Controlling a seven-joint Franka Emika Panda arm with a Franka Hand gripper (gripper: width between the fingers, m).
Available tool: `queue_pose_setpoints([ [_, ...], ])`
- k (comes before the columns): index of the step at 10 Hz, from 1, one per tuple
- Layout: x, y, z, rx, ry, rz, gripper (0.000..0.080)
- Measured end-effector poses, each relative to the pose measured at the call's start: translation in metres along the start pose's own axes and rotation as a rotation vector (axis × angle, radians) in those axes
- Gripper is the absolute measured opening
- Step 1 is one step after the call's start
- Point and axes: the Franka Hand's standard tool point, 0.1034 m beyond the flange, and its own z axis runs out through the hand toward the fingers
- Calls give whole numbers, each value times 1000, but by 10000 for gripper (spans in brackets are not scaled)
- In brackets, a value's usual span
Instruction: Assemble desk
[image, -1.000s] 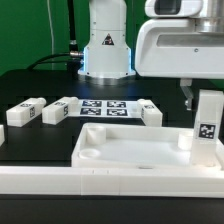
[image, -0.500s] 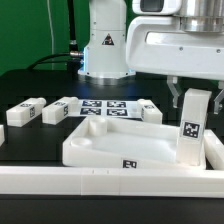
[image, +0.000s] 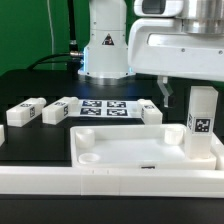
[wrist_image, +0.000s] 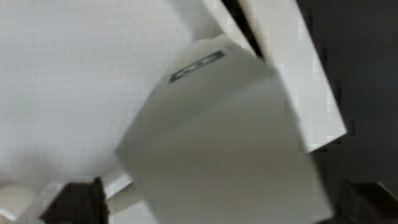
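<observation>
At the tabletop's corner on the exterior view's right, upright leg stands with its tag facing the camera. Gripper straddles its top, jaws spread, finger clear of it, gripping nothing. Tabletop sits at black table's near edge, against border rail. Flat behind it: outer leg and second leg on the exterior view's left of marker board, third leg on its right.

Glossy white arm, black triangle logo, perhaps black cable.
</observation>
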Motion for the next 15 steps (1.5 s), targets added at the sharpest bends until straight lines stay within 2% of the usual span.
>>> queue_pose_setpoints([
  [3,-22,9,-19,15,15,-118,648],
  [5,-32,14,-16,20,24,-143,648],
  [10,-34,13,-14,18,24,-151,648],
  [11,-47,13,-11,11,20,-196,648],
  [13,-67,27,-9,9,21,-343,648],
  [15,-82,47,7,28,35,-359,648],
])
